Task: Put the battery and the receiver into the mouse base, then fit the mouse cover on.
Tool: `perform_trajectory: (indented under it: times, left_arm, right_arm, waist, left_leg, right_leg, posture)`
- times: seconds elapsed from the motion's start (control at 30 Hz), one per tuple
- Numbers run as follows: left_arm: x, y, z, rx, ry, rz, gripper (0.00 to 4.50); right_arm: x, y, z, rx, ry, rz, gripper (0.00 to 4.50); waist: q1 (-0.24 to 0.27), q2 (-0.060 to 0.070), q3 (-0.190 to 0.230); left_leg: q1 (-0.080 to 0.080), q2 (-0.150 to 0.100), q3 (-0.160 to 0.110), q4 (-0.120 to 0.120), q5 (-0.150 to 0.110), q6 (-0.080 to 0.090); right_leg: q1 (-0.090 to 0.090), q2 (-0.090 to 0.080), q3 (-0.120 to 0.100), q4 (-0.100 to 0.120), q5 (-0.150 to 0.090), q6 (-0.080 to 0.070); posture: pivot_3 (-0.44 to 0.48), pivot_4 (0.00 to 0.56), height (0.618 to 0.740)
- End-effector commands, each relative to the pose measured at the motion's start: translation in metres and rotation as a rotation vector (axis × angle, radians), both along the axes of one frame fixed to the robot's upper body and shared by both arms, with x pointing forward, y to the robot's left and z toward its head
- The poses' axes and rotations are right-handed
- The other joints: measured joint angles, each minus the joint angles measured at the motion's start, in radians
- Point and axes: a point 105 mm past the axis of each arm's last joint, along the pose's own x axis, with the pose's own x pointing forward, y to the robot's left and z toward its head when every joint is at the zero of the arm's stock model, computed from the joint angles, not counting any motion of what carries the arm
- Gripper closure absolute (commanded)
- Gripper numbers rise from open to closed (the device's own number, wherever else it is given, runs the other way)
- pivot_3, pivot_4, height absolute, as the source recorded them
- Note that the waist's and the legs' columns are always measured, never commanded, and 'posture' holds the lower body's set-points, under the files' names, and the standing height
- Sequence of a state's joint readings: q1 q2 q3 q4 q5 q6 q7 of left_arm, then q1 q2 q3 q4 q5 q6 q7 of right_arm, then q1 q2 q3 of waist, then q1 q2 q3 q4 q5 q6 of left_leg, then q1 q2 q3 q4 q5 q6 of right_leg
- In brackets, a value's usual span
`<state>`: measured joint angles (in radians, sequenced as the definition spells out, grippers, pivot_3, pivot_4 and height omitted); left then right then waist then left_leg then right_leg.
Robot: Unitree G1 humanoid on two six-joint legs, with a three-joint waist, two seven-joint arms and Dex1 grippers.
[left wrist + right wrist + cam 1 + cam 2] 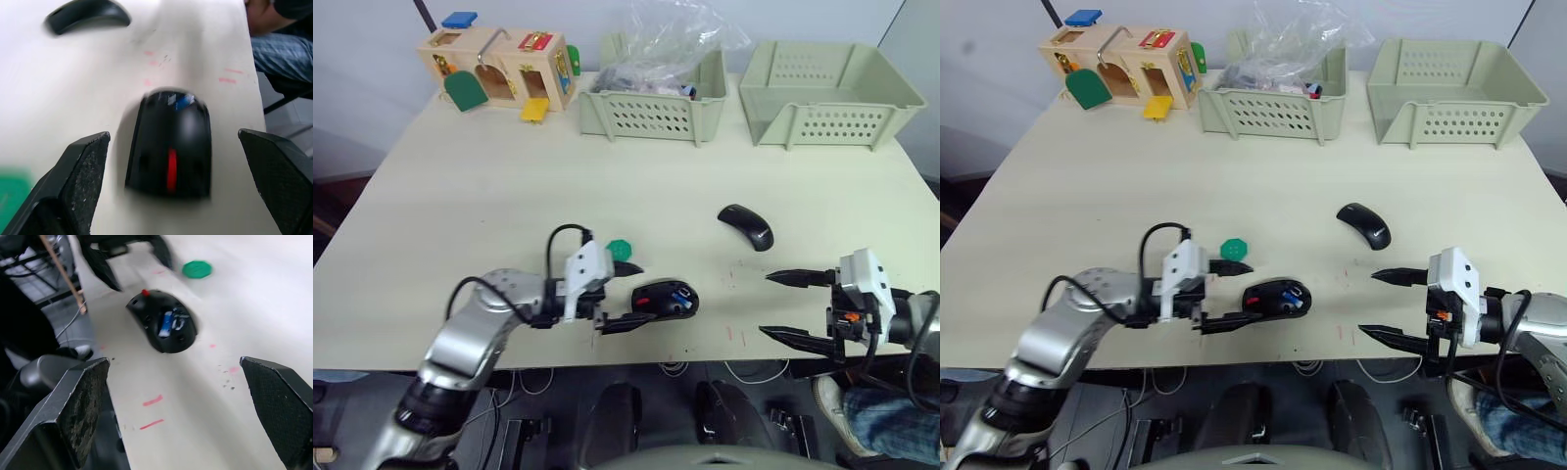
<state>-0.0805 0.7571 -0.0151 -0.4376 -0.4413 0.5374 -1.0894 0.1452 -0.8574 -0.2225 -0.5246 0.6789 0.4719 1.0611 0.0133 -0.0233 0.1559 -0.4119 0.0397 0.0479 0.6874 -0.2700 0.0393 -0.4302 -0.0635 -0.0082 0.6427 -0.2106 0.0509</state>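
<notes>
The black mouse base [664,299] lies near the table's front edge, its red scroll wheel toward my left gripper. The blue battery [166,323] sits in its open compartment. I cannot make out the receiver. My left gripper [625,294] is open, its two fingers level with the wheel end of the base, one on each side and not touching it. The mouse cover [746,226] lies alone further back and to the right. My right gripper [766,305] is open and empty, a short way right of the base and pointing at it.
A green octagonal disc [619,249] lies just behind my left gripper. At the back stand a wooden latch box [499,69] and two pale green crates [651,116] [827,119], the left one holding a plastic bag. A person's jeans leg [886,423] shows beyond the front right edge.
</notes>
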Motion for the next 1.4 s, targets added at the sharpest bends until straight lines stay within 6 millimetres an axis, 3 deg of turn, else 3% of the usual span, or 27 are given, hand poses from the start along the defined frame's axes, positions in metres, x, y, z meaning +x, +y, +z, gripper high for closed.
perform_trajectory:
  times: [0.03, 0.23, 0.33, 0.47, 0.57, 0.8, 1.0, 1.4]
  left_arm:
    - [-0.009, 0.012, 0.019, -0.061, -0.025, 0.029, 0.02]
    - [-0.028, 0.05, 0.025, -0.171, -0.001, 0.232, 0.02]
    - [-0.039, 0.062, 0.03, -0.277, -0.043, 0.228, 0.02]
    - [-0.047, 0.07, 0.029, -0.292, -0.035, 0.238, 0.02]
    - [-0.051, 0.074, 0.031, -0.345, -0.033, 0.25, 0.02]
    - [-0.056, 0.07, 0.036, -0.374, -0.043, 0.235, 0.02]
    - [-0.061, 0.064, 0.039, -0.379, -0.052, 0.21, 0.02]
    - [-0.066, 0.055, 0.046, -0.358, -0.094, 0.125, 0.02]
  right_arm:
    - [0.002, -0.003, 0.009, 0.017, -0.036, -0.043, 0.0]
    - [0.034, -0.02, 0.016, -0.011, -0.039, -0.259, 0.0]
    - [0.05, -0.024, 0.018, -0.05, -0.016, -0.328, 0.0]
    - [0.06, -0.025, 0.017, -0.084, 0.02, -0.357, 0.0]
    - [0.083, -0.028, 0.015, -0.084, 0.103, -0.427, 0.0]
    - [0.121, -0.029, 0.015, -0.145, 0.153, -0.455, 0.0]
    - [0.138, -0.031, 0.006, -0.161, 0.174, -0.45, 0.0]
    - [0.151, -0.031, -0.004, -0.146, 0.191, -0.421, 0.0]
  waist:
    - [0.004, 0.0, 0.0]
    - [-0.009, 0.0, 0.0]
    - [-0.002, 0.0, 0.0]
    - [0.007, 0.0, 0.0]
    - [-0.001, 0.0, 0.0]
    - [-0.008, 0.001, 0.0]
    - [-0.002, 0.0, 0.0]
    - [-0.003, 0.001, 0.0]
  left_leg:
    - [0.0, 0.0, 0.0, 0.0, 0.0, 0.0]
    - [0.0, 0.0, 0.001, 0.0, 0.0, 0.0]
    - [0.001, 0.0, 0.001, 0.0, 0.0, 0.0]
    - [-0.001, -0.001, 0.001, 0.0, 0.0, 0.0]
    - [0.0, -0.001, 0.001, 0.0, 0.0, 0.0]
    - [-0.001, 0.0, 0.002, -0.001, 0.0, 0.0]
    - [-0.001, 0.0, 0.003, -0.001, 0.0, 0.0]
    - [-0.001, 0.0, 0.005, -0.001, 0.0, 0.0]
  right_leg:
    - [0.0, 0.0, 0.0, 0.0, 0.0, 0.0]
    - [0.0, -0.001, 0.001, 0.0, 0.0, 0.0]
    - [0.0, 0.0, 0.0, 0.0, -0.002, -0.003]
    - [0.0, -0.001, -0.001, -0.001, -0.002, -0.004]
    - [0.0, -0.001, 0.0, -0.001, -0.002, -0.005]
    - [-0.001, 0.0, -0.001, -0.001, -0.002, -0.004]
    - [-0.001, 0.0, 0.0, -0.001, -0.002, -0.005]
    - [-0.001, 0.0, -0.001, -0.001, -0.002, -0.004]
  posture:
    - [0.0, 0.15, 0.74]
    - [0.0, 0.15, 0.74]
    - [0.0, 0.15, 0.74]
    - [0.0, 0.15, 0.74]
    - [0.0, 0.15, 0.74]
    - [0.0, 0.15, 0.74]
    - [0.0, 0.15, 0.74]
    - [0.0, 0.15, 0.74]
